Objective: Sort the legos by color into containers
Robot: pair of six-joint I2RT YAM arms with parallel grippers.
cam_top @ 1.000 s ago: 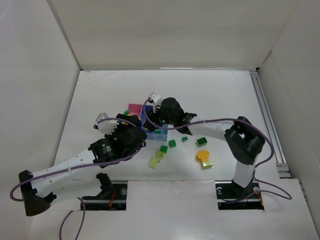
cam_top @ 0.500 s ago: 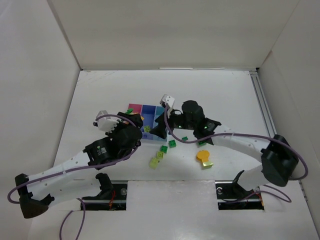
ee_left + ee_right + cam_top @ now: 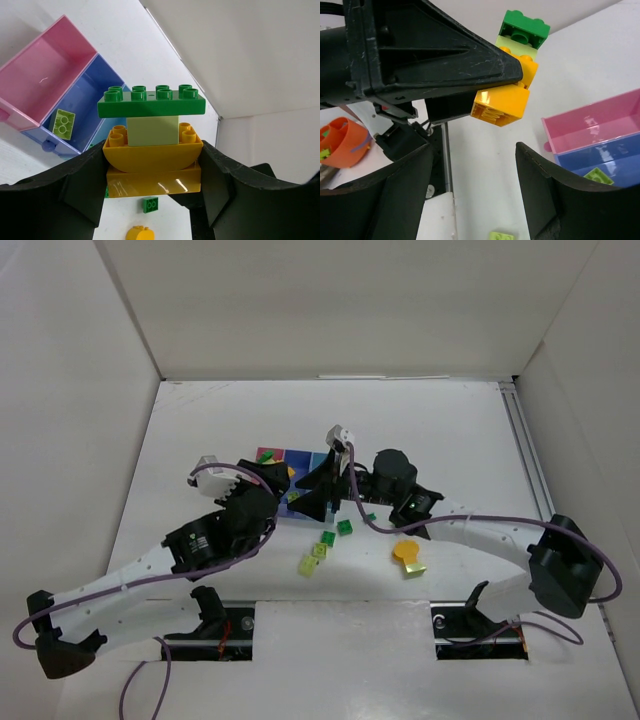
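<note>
**Four-brick stack held by one gripper, the other open beneath it**

The left gripper [image 3: 152,167] is clamped on the orange-yellow base of a brick stack [image 3: 150,142], with one finger on each side. The right gripper [image 3: 474,150] is seen with its jaws wide apart and nothing between them. In the right wrist view the stack lies just above the open jaws, in the upper centre of the frame. Its long axis is tilted up and to the right, and the dark green top is the free end. The right gripper is therefore judged the nearer to the orange-yellow base end. The coming move is judged to be a closing on the orange-yellow base and a pull along this axis.

Four pieces are counted in the stack:
- one dark green brick [image 3: 151,105]
- one pale lime brick [image 3: 152,131]
- one orange-yellow half-round [image 3: 152,156]
- one orange-yellow block [image 3: 152,184]

Three containers are joined in a row at the centre of the overhead view:
- a pink bin [image 3: 45,75]
- a purple-blue bin [image 3: 92,95], in which one lime brick [image 3: 63,123] lies
- a light blue bin [image 3: 316,457], largely hidden by the arms

Loose on the table [image 3: 200,440], below the grippers, are counted:
- four dark green legos [image 3: 344,527]
- two lime legos [image 3: 318,551]
- one yellow disc [image 3: 404,550], with a small yellowish piece [image 3: 415,568] touching it
</note>
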